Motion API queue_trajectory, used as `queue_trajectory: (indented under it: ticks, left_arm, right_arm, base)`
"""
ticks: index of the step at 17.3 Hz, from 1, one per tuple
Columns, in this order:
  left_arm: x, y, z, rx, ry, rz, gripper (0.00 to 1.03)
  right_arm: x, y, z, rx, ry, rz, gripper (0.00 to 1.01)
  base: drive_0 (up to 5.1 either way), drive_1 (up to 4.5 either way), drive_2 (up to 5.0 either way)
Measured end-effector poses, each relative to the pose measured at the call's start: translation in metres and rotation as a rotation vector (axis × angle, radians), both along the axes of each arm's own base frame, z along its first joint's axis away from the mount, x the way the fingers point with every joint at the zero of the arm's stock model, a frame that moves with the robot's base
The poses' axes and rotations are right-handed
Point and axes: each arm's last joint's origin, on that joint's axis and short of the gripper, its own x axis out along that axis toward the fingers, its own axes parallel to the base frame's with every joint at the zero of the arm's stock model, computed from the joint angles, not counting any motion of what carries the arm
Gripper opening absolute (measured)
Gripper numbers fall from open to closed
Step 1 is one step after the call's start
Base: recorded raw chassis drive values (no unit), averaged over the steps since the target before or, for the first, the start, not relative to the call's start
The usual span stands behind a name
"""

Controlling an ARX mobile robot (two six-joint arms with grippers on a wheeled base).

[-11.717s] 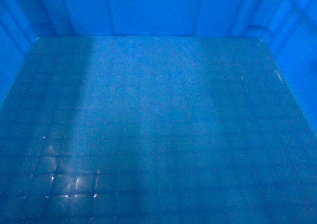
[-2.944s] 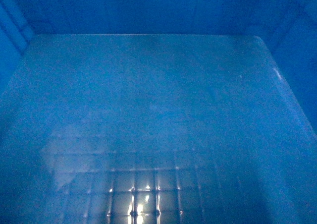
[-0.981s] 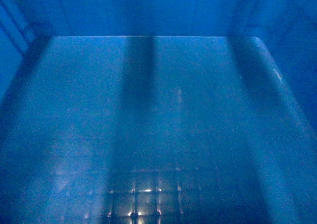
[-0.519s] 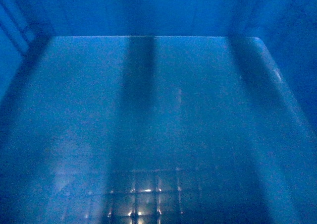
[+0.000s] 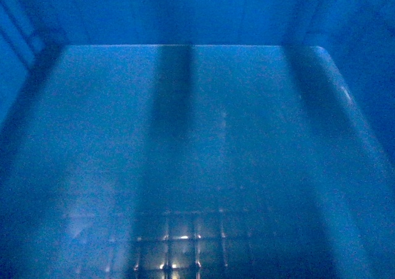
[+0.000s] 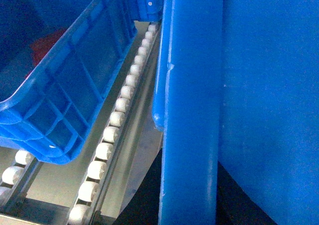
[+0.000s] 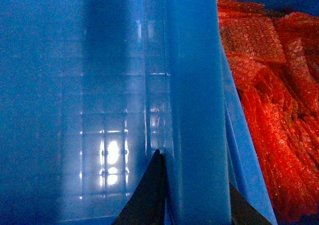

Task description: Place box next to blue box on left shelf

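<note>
A: Since half a second ago almost nothing has moved; compared with earlier the floor of the box [image 5: 203, 143] is darker, and two dark bands cross it from 12 toward 6 o'clock.

B: So where is the box now?

A: We carry it by its two side rims. In the left wrist view its rim [image 6: 192, 110] stands at 3 o'clock of the shelf [image 6: 117, 118] rollers, and the other blue box [image 6: 65, 100] rests on the rollers at 9 o'clock, close but apart.

B: And our grippers?

A: Dark fingers [image 7: 147, 195] straddle the rim on the right, so we judge it clamped; the left gripper's own state we cannot tell. Red bubble wrap [image 7: 274, 110] lies at 3 o'clock.

B: The step?

A: We judge it is the lowering onto the rollers. Next we must set it down level, beside the neighbour, without hitting it.
</note>
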Motion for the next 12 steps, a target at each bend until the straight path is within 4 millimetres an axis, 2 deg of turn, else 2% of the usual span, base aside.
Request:
queue_trajectory:
  ticks: [12]
  left_arm:
    - [0.0, 0.0, 0.0, 0.0, 0.0, 0.0, 0.13]
  right_arm:
    - [0.0, 0.0, 0.0, 0.0, 0.0, 0.0, 0.13]
  base:
    - [0.0, 0.0, 0.0]
